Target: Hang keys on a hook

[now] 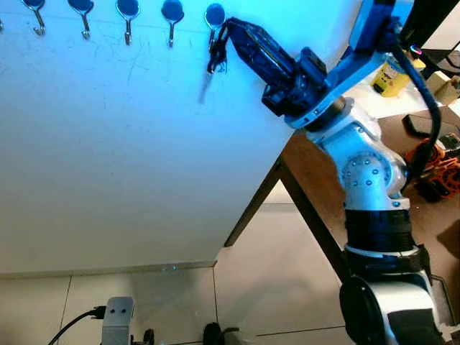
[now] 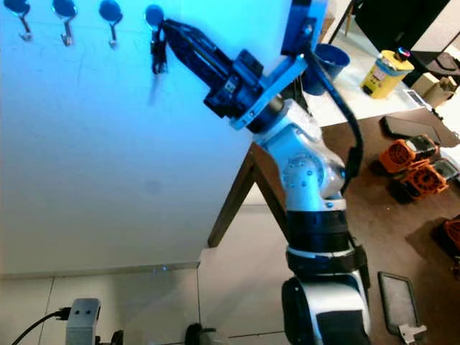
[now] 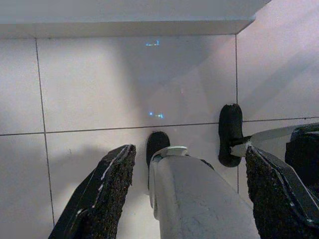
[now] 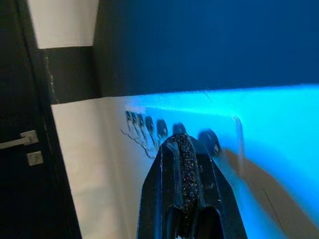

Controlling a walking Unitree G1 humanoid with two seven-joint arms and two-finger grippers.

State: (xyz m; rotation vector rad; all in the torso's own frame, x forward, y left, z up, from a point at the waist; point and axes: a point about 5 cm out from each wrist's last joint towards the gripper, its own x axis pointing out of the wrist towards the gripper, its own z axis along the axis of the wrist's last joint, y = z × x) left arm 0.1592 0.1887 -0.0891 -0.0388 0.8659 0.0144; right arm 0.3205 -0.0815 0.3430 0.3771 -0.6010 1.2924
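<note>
A row of blue-capped metal hooks (image 1: 128, 18) lines the top of a white board. My right gripper (image 1: 224, 34) is raised to the rightmost hook (image 1: 214, 16). A dark bunch of keys (image 1: 215, 62) hangs right at its fingertips, with one blurred key (image 1: 205, 90) dangling below. In the right wrist view the two fingers (image 4: 185, 164) are pressed together and point at the hook row (image 4: 149, 127); the key ring itself is hidden. My left gripper (image 3: 189, 149) hangs low over the tiled floor, its fingers (image 3: 107, 184) spread wide and empty.
A brown table (image 1: 316, 180) stands to the right, behind the raised arm, carrying orange tools (image 2: 417, 169) and a dark tray (image 2: 399, 295); a yellow bottle stands beyond it. A white box with a cable (image 1: 117, 316) is part of my left arm, held above the floor below the board.
</note>
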